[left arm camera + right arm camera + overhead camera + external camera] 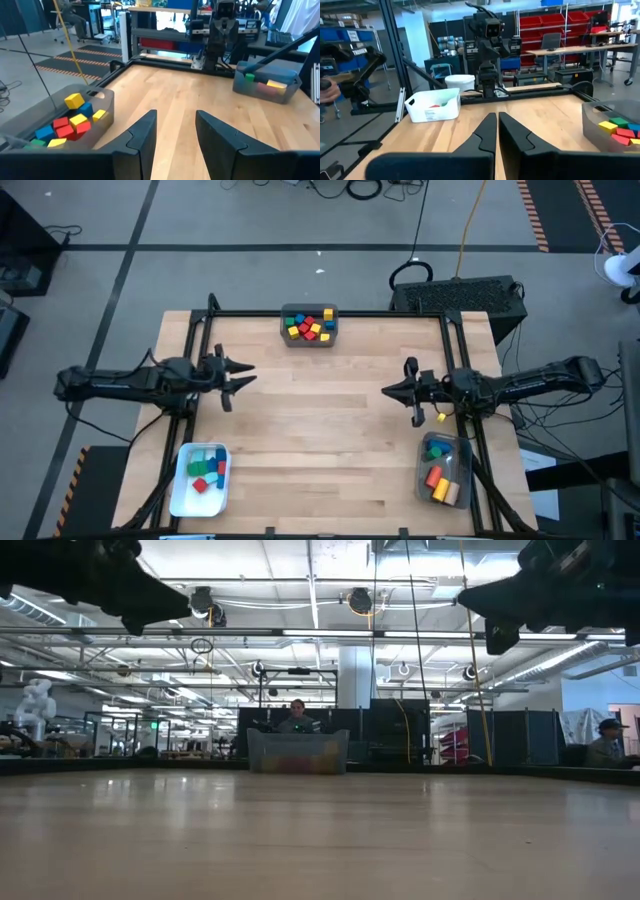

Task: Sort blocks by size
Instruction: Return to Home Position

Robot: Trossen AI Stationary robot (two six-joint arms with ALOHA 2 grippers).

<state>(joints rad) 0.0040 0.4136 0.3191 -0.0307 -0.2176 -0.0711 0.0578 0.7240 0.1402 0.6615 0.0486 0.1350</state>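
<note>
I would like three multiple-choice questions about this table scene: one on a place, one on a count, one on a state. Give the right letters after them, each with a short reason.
1. Where does the white bin stand?
A. at a corner, by the left arm's base
B. at the middle of the far edge
C. in the very centre

2. How many bins are on the table?
A. two
B. three
C. five

3. How is the left pincer?
A. shut on a red block
B. shut on a bin's rim
C. open and empty

Answers:
1 A: the high view shows it in that corner.
2 B: the white bin, the grey bin at the far edge and the clear bin at the other corner.
3 C: the left wrist view shows its fingers apart, with only bare table between them.
</note>
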